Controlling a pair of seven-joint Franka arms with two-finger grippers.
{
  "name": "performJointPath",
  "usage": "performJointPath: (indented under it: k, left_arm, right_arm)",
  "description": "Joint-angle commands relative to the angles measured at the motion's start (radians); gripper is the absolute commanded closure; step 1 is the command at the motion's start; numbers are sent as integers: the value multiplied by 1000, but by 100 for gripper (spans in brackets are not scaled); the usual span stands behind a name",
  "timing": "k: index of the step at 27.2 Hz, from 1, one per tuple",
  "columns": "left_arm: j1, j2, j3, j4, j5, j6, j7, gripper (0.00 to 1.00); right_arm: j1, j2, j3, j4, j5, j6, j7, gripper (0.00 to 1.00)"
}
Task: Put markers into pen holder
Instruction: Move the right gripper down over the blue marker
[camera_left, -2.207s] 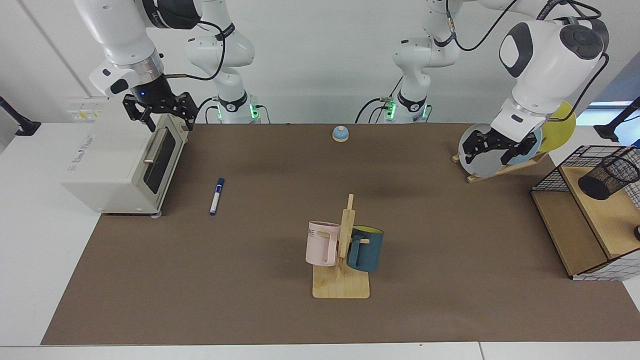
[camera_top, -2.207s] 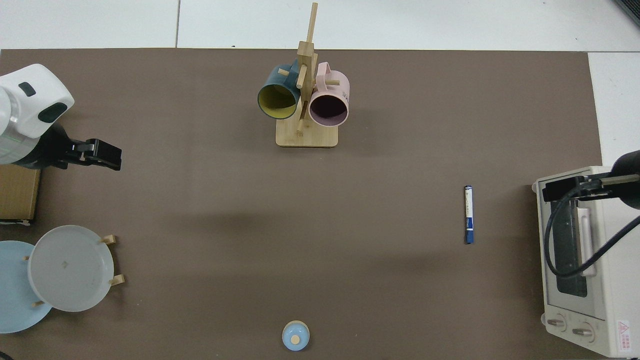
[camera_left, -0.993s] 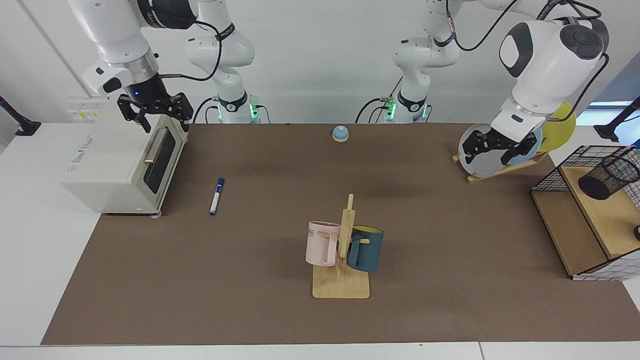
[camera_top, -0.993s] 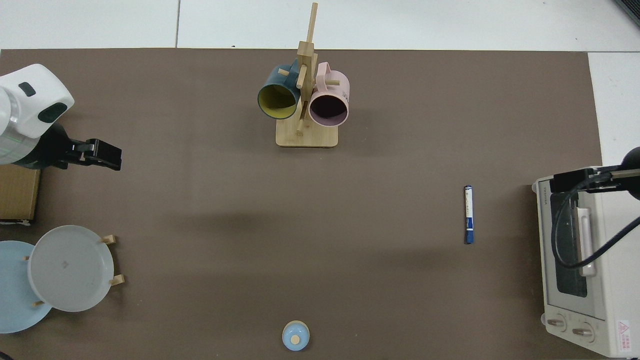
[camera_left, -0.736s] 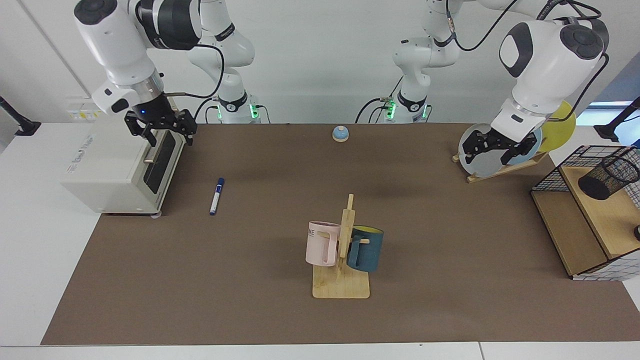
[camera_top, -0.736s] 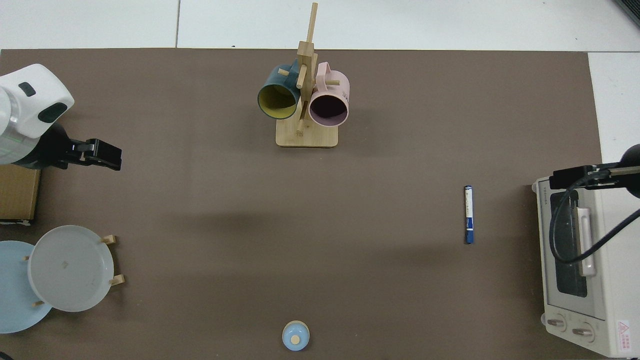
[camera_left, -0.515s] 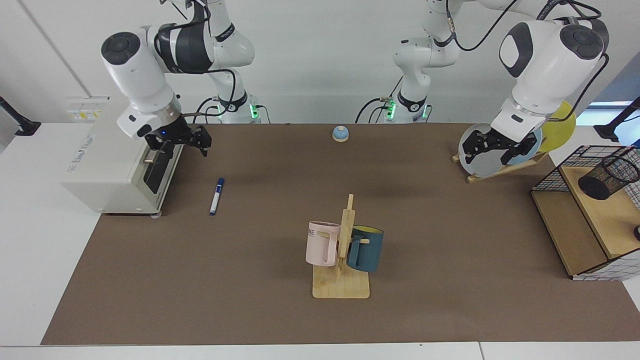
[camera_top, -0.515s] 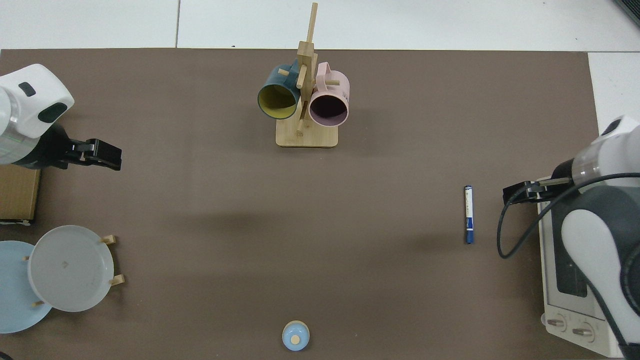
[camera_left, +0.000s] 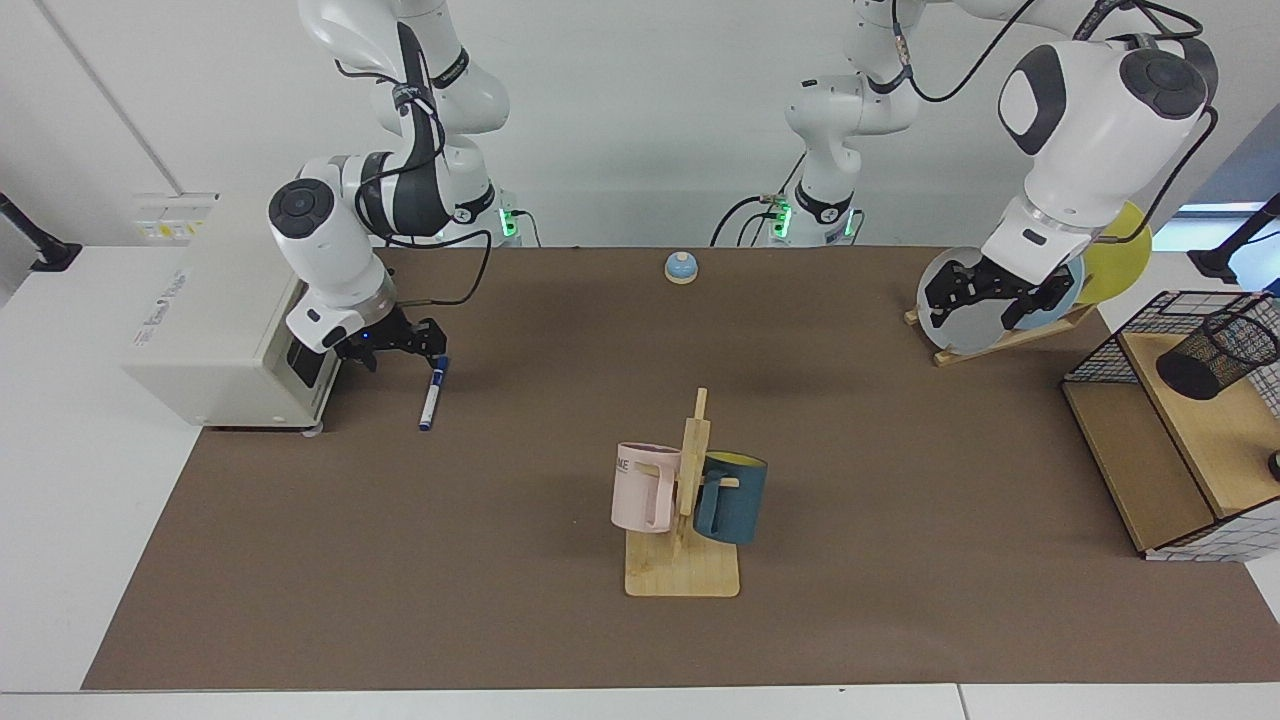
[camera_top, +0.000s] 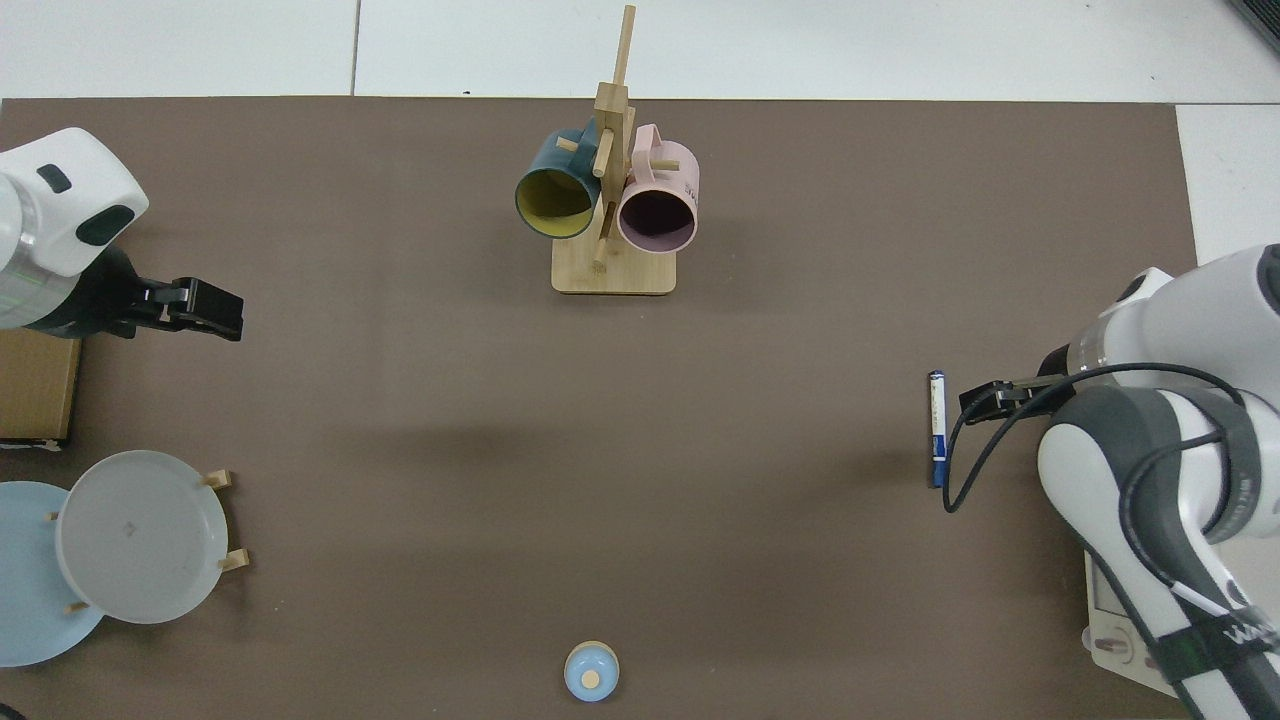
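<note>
Currently the marker (camera_left: 432, 391) lies flat on the brown mat (camera_left: 500, 500), just beside the toaster oven (camera_left: 215, 330). The right gripper (camera_left: 392, 347) hangs low between oven and marker, fingers spread, grasping nothing. The left gripper (camera_left: 990, 292) waits, fingers apart and empty, before the plate rack (camera_left: 1000, 335). The pen holder (camera_left: 1215, 352) sits upright in the wire basket (camera_left: 1130, 330), well apart. A mug stand (camera_left: 682, 560) occupies the mat between them.

**Desk and its load**

A brown mat covers the desk (camera_left: 400, 560). On it lie a marker (camera_left: 432, 392), a toaster oven (camera_left: 235, 340), a mug rack (camera_left: 683, 560), a plate stand (camera_left: 1000, 335), a blue bell (camera_left: 681, 267) and a wire basket with wooden shelves (camera_left: 1160, 450).
</note>
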Motion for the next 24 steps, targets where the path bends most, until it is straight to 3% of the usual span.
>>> performJointPath:
  k: [1, 5, 9, 24]
  left_arm:
    - [7, -4, -2, 7, -14, -15, 4, 0]
    - [9, -4, -2, 7, -14, -15, 4, 0]
    - [9, -4, -2, 7, -14, -15, 4, 0]
    - [9, -4, -2, 4, -14, -15, 4, 0]
  right_arm:
    - [16, -9, 1, -9, 4, 31, 6, 0]
    - [19, 1, -1, -9, 4, 54, 46, 0]
    - [25, 79, 1, -3, 4, 137, 71, 0]
    - [9, 114, 1, -29, 21, 114, 153, 0]
